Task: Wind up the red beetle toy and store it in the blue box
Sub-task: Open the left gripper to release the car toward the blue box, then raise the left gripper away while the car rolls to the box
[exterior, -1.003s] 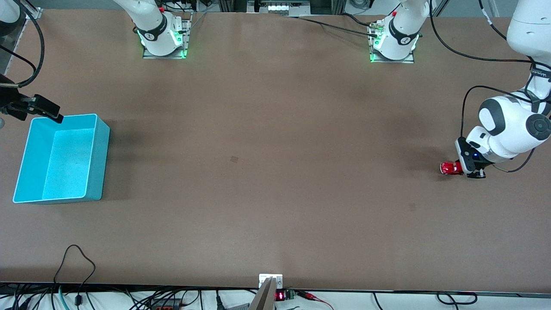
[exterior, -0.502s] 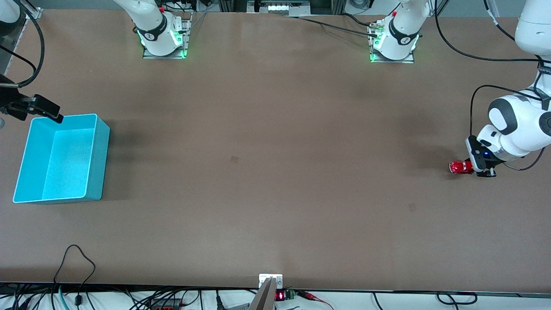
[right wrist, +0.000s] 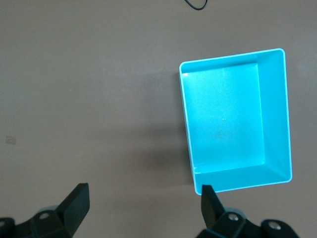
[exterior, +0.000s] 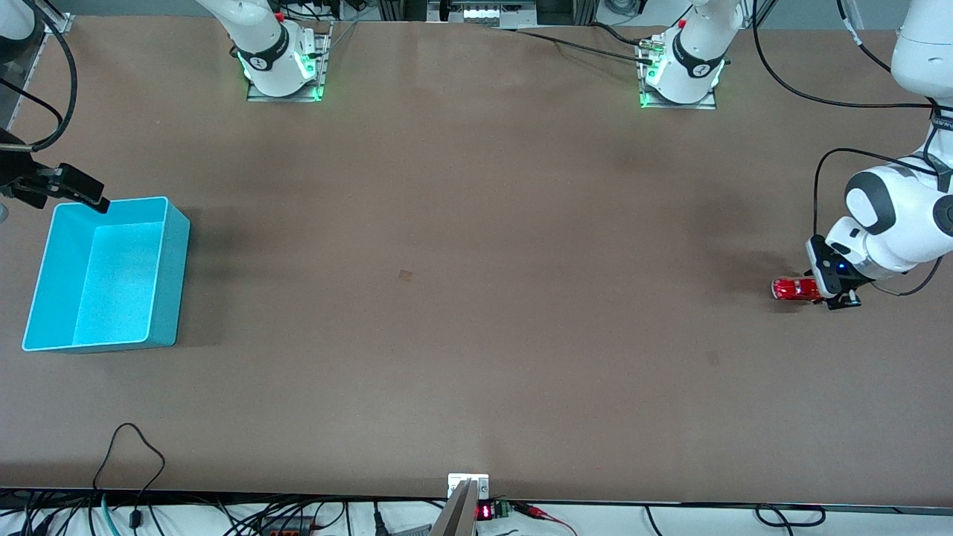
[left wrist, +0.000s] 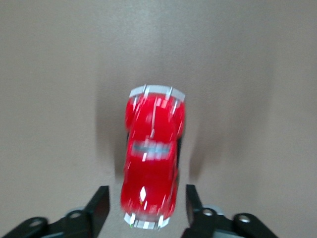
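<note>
The red beetle toy [exterior: 794,289] stands on its wheels on the table at the left arm's end. My left gripper [exterior: 835,296] sits low at its tail, open. In the left wrist view the toy [left wrist: 153,158] is blurred, and its tail lies between the fingers [left wrist: 99,206] with a gap on each side. The blue box [exterior: 112,275] rests empty at the right arm's end. My right gripper [exterior: 83,195] waits open over the table by a corner of the box; its view looks down on the box [right wrist: 225,124] and its own gripper [right wrist: 143,198] holds nothing.
Both arm bases [exterior: 281,67] [exterior: 681,74] stand along the edge farthest from the front camera. Cables [exterior: 134,461] lie at the nearest edge. A small mark [exterior: 405,275] shows on the brown tabletop between the toy and the box.
My left gripper, shut on the toy, dragged it toward the left arm's end of the table, then opened. The toy now shows blurred and has slid slightly forward out of the jaws.
</note>
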### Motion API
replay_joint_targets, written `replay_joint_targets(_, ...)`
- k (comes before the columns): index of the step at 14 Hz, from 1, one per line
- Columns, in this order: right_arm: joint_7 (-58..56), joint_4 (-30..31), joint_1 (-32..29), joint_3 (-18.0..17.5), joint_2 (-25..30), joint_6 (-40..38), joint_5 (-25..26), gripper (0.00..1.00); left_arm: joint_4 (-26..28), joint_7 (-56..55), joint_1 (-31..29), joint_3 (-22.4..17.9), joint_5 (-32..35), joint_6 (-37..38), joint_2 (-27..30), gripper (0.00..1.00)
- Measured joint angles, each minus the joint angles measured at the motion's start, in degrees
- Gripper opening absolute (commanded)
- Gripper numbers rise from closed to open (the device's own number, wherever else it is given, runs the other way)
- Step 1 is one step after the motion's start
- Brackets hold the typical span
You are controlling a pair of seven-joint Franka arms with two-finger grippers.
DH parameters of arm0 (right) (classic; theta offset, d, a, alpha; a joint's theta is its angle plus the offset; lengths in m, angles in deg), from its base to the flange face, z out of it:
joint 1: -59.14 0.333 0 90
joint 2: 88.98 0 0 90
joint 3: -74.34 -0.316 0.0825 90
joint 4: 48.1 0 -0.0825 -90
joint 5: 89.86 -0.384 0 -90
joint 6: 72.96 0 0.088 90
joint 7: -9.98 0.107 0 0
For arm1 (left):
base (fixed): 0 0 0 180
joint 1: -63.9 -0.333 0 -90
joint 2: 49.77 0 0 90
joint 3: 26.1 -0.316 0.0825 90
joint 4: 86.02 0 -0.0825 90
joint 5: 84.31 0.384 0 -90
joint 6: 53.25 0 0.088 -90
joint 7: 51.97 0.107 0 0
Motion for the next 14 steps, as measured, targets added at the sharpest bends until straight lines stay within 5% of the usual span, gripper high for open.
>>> replay_joint_targets(14,0.0,0.0,0.0,0.0,0.0,0.0,0.0,1.0,-1.8,-9.1,0.1,1.7,0.0,21.6,13.3,1.0)
